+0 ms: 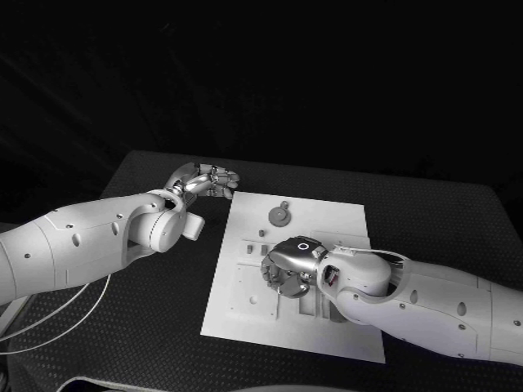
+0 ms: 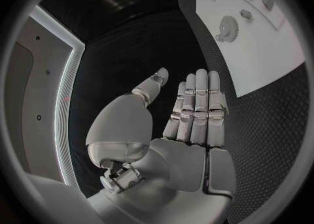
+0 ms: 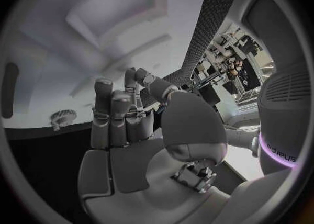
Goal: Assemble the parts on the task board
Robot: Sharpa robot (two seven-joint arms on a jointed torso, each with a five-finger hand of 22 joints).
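Observation:
The white task board lies in the middle of the black table. A round grey toothed part sits near its far edge, also seen as the round part and the toothed part. Small grey parts stand in the board further in. My left hand hovers over the table just off the board's far left corner; its fingers are stretched out flat and hold nothing. My right hand is over the board's middle, its fingers curled, most likely around a small part.
The black mat surrounds the board on all sides, with bare room to the left and right of it. My right forearm lies across the board's right edge. A cable hangs beside the left arm.

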